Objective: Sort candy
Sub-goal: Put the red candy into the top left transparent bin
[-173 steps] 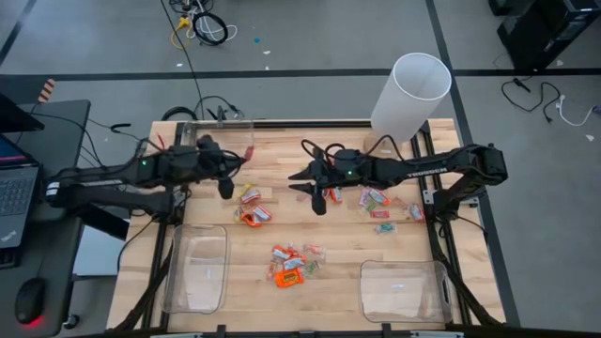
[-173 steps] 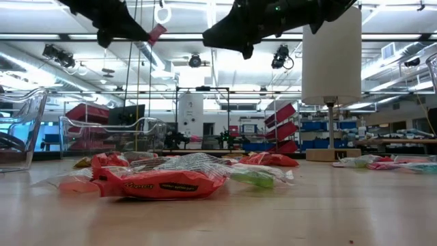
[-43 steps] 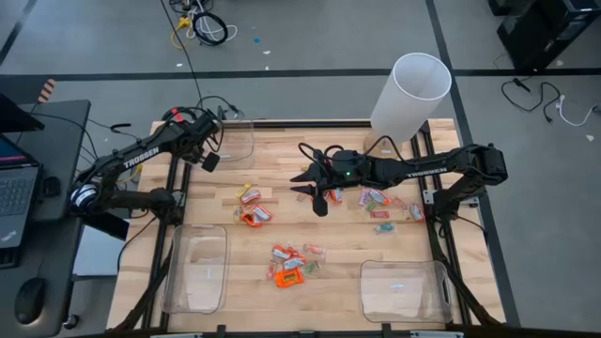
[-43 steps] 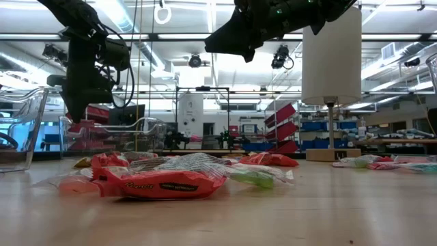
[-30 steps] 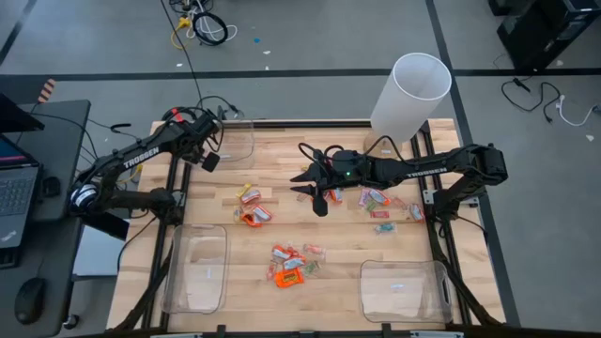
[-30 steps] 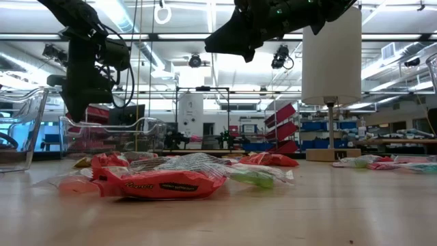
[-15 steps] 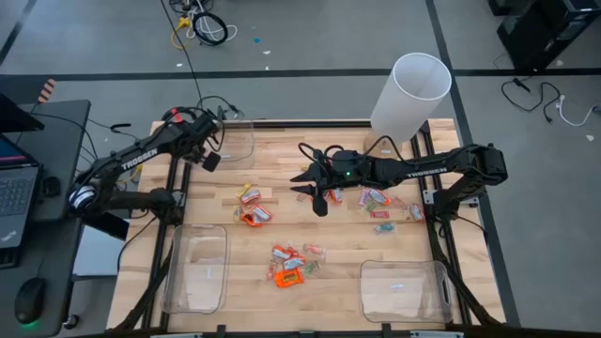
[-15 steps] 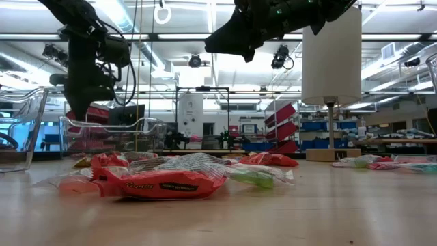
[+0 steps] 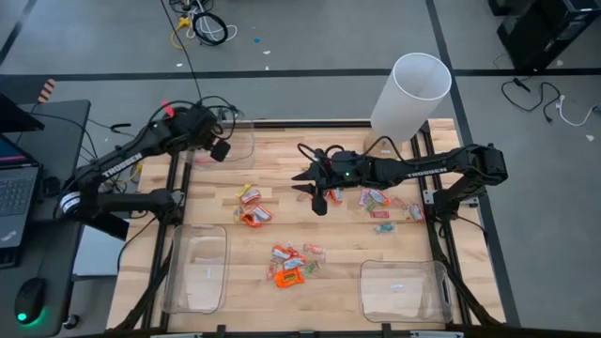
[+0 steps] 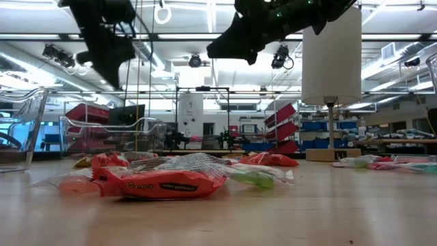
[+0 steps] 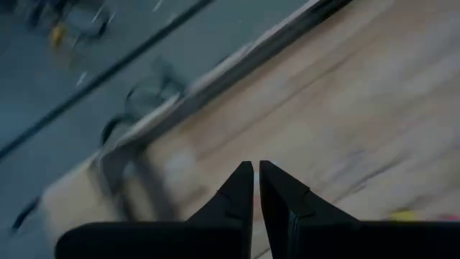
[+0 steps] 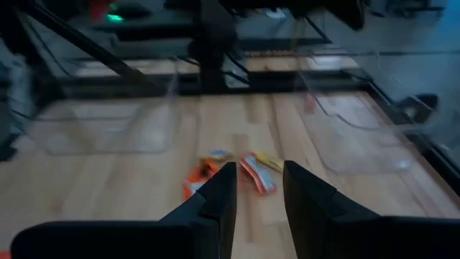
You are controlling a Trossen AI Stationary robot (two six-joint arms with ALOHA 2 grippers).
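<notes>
Above the clear plastic rectangular bin (image 9: 228, 143) at the far left corner hangs the left gripper (image 9: 223, 150), lowered since a moment ago and pinched shut on nothing, one sweet seemingly delivered, while the small wrapped candy (image 9: 287, 266) lies scattered below the right gripper (image 9: 310, 189), parted and empty.

Wrapped candy (image 9: 288, 265) in scattered clusters, orange, pink-yellow, pale, lying flat

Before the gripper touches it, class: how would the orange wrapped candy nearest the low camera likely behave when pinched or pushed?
The orange wrapped candy lies flat with crinkled, flared wrapper ends, so it probably feels light and would likely slide rather than roll when pushed. Its glossy film may be slippery, and a pinch at the loose edge would likely let it flop. It touches the neighbouring sweets, which might shift too.
</notes>
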